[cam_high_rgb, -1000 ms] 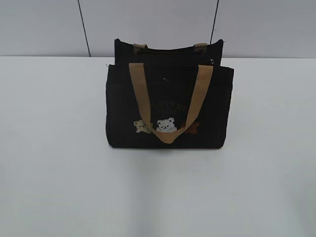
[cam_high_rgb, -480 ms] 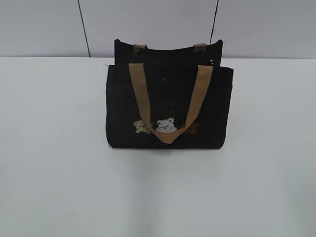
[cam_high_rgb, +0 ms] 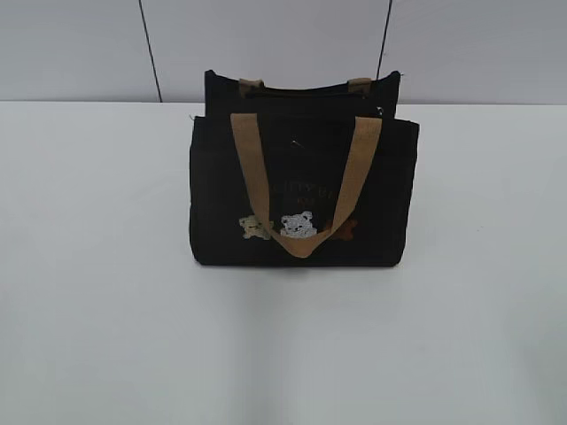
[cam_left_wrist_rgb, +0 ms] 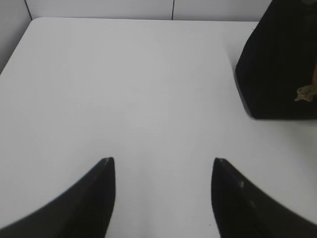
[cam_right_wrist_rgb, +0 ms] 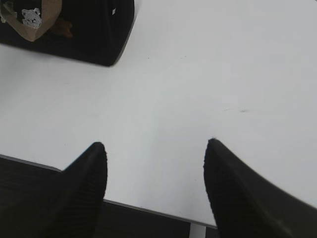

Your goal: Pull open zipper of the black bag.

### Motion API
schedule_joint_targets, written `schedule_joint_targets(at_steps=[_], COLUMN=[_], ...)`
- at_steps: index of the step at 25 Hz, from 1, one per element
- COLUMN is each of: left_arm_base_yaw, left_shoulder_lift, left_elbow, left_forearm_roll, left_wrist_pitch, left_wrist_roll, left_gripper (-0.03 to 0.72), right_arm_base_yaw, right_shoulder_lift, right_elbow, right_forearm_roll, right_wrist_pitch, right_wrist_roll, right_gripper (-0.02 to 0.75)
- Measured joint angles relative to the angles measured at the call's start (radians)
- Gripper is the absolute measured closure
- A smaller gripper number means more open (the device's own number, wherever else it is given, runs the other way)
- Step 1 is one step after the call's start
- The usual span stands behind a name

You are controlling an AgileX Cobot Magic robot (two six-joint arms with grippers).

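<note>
Black bag (cam_high_rgb: pixel 266 190): stands upright on the white table (cam_high_rgb: pixel 106 310), a little above the centre of the exterior frame; its near face looks toward the camera.
Front handle (cam_high_rgb: pixel 251 159): tan webbing, hanging down the near face in a U whose bottom reaches the row of bears.
Bears (cam_high_rgb: pixel 299 225): three small embroidered figures low on the near face, cream at left, white in the middle, brown at right; faint lettering sits above them.
Zipper (cam_high_rgb: pixel 381 111): only a tiny glint near the upper right corner of the bag's top; the zip line itself is too dark to trace, so open or closed cannot be told.
Left gripper (cam_left_wrist_rgb: pixel 161 171): fingers apart, nothing between them; it hangs over bare table at the bottom of the left wrist frame, with the bag's corner well apart at upper right.
Right gripper (cam_right_wrist_rgb: pixel 154 158): fingers apart, holding nothing; it sits over the table's near edge at the bottom of the right wrist frame, the bag well apart at upper left.
</note>
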Motion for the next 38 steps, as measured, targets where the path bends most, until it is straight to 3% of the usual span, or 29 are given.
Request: schedule_joint_targets(at_steps=[7,14,38], left_arm_base_yaw=[0.000,0.000,0.000], left_shoulder_lift=[0.000,0.000,0.000], left_elbow=[0.000,0.000,0.000], left_forearm_roll=[-0.036,-0.038,-0.040], left_wrist_pitch=[0.000,0.000,0.001], left_wrist_roll=[0.038,0.040,0.040], left_gripper=[0.249,0.251,0.256], right_arm_base_yaw=[-0.003,-0.084,-0.087], right_shoulder_lift=[0.000,0.000,0.000], right_elbow=[0.000,0.000,0.000], right_forearm_roll=[0.001,0.001,-0.002], right_wrist_pitch=[0.000,0.000,-0.002], right_wrist_roll=[0.006,0.006,0.045], right_gripper=[0.268,0.268,0.268])
